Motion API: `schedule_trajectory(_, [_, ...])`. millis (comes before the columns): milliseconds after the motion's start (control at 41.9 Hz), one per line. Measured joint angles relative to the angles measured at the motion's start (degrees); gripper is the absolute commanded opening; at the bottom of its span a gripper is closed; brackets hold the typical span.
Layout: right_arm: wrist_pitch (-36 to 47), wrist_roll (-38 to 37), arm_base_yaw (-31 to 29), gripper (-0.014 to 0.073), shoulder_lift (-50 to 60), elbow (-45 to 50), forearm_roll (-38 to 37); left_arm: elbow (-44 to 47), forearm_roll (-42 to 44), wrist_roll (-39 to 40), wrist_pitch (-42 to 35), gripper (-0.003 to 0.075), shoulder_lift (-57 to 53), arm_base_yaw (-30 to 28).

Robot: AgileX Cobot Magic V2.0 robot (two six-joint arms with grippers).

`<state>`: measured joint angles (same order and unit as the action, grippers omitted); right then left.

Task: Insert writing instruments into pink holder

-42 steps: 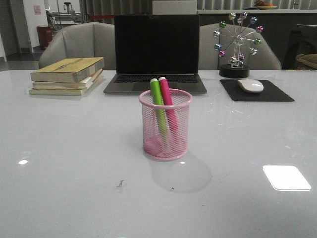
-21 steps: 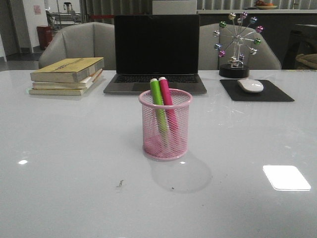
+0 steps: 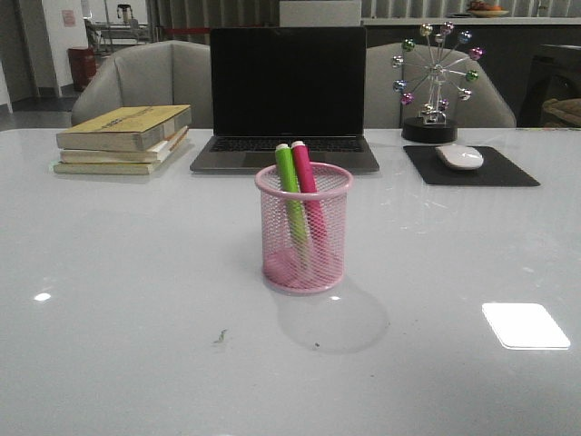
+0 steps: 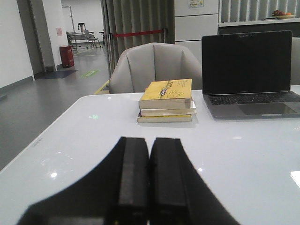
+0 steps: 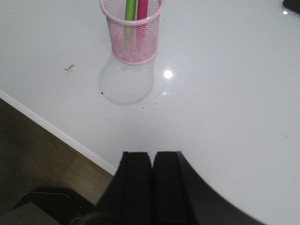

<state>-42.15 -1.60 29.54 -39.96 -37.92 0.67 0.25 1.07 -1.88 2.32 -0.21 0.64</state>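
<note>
standing in the pink holder (image 3: 303, 229) mid-table, green marker (image 3: 289, 186) and pink marker (image 3: 305, 178) appear inserted. left pincer (image 4: 149, 180) and right pincer (image 5: 152, 180) are closed, empty; best kept clear of holder.

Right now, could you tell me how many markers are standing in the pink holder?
2: the green marker on the left and the pink marker beside it on the right, both inside the pink holder. No others show through the mesh.

Matte black left pincer (image 4: 149, 187) and right pincer (image 5: 152, 187), flat rectangular fingers.
</note>
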Motion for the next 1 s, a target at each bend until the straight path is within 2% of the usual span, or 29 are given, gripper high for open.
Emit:
schedule_trajectory(215, [0.1, 0.0, 0.0, 0.0069, 0.6, 0.3, 0.0, 0.0, 0.0, 0.0, 0.0, 0.0099, 0.0, 0.0])
schedule_trajectory(310, [1.4, 0.1, -2.2, 0.0069, 3.2, 2.4, -0.1, 0.0, 0.0, 0.0, 0.0, 0.0099, 0.0, 0.0])
schedule_trajectory(620, [18.3, 0.2, -20.2, 0.0069, 25.2, 20.4, -0.7, 0.0, 0.0, 0.0, 0.0, 0.0099, 0.0, 0.0])
schedule_trajectory(859, [30.4, 0.2, -25.7, 0.0069, 37.1, 36.1, -0.7, 0.0, 0.0, 0.0, 0.0, 0.0099, 0.0, 0.0])
schedule_trajectory(1002, [34.4, 0.2, -26.2, 0.0069, 40.3, 39.5, -0.7, 0.0, 0.0, 0.0, -0.1, 0.0099, 0.0, 0.0])
